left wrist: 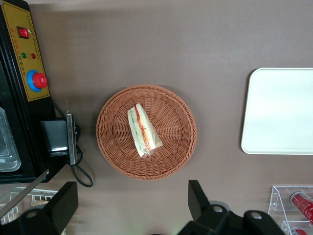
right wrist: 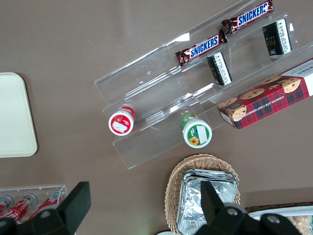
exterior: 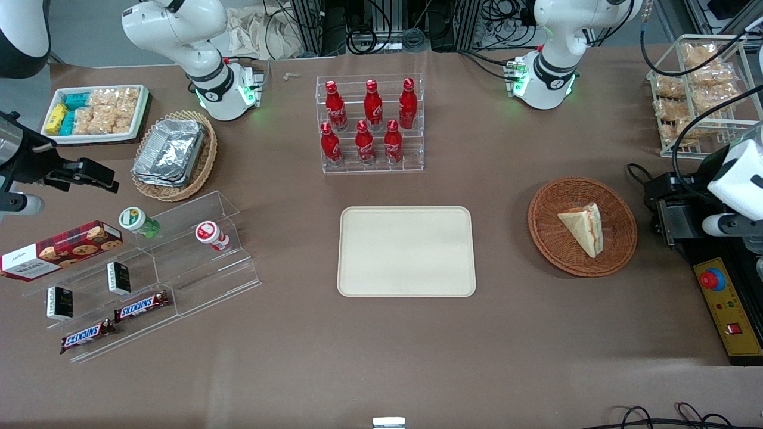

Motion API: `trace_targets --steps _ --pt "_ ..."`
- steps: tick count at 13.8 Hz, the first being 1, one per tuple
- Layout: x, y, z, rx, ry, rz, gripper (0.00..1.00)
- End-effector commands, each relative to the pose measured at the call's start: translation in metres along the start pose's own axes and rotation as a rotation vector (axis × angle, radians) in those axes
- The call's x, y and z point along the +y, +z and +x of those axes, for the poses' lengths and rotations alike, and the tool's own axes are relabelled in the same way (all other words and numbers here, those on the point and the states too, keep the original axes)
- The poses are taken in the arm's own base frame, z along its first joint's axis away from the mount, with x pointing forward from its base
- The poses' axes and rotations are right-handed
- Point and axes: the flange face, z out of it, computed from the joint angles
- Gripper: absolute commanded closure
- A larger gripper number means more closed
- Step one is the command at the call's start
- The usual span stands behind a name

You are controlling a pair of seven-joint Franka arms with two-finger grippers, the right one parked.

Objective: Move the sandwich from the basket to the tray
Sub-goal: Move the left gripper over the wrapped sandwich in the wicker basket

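The sandwich [exterior: 584,226], a pale wedge with a red and green filling edge, lies in the round reddish-brown wicker basket [exterior: 554,250] toward the working arm's end of the table. The cream tray [exterior: 406,251] lies flat and bare at the table's middle. In the left wrist view my gripper [left wrist: 131,200] is open and empty, high above the table, with its fingers [left wrist: 63,200] wide apart just outside the basket's rim [left wrist: 171,127]. The sandwich [left wrist: 143,131] and part of the tray [left wrist: 283,110] show there too. The left arm's wrist [exterior: 739,179] hangs beside the basket.
A black and yellow control box with a red button [exterior: 724,304] sits beside the basket. A wire rack of snacks [exterior: 697,95] stands farther back. A rack of red bottles [exterior: 369,125] stands farther from the camera than the tray. Acrylic shelves [exterior: 149,274] and a foil-filled basket [exterior: 176,155] are at the parked arm's end.
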Motion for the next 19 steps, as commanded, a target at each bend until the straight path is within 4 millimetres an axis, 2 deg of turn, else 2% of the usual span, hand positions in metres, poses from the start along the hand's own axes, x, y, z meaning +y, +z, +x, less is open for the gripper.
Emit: trace_targets --steps 1,4,6,7,10,13,16,18,19 --pt "0.003 -0.005 0.000 0.004 -0.010 0.008 0.00" --pt "0.003 -0.004 0.000 0.002 -0.008 0.017 0.00" --pt "0.002 0.007 -0.005 -0.034 -0.019 0.014 0.00" --pt "-0.001 0.004 -0.018 -0.029 -0.023 0.011 0.00" --pt "0.000 0.024 -0.042 -0.013 -0.023 0.021 0.00" --pt "-0.002 0.065 -0.063 0.009 -0.031 0.017 0.00" --pt "0.000 0.122 -0.060 -0.029 -0.031 0.005 0.00" --pt "-0.011 0.162 -0.063 -0.016 -0.065 0.001 0.00" --pt "-0.018 0.173 -0.061 -0.007 -0.108 -0.011 0.00"
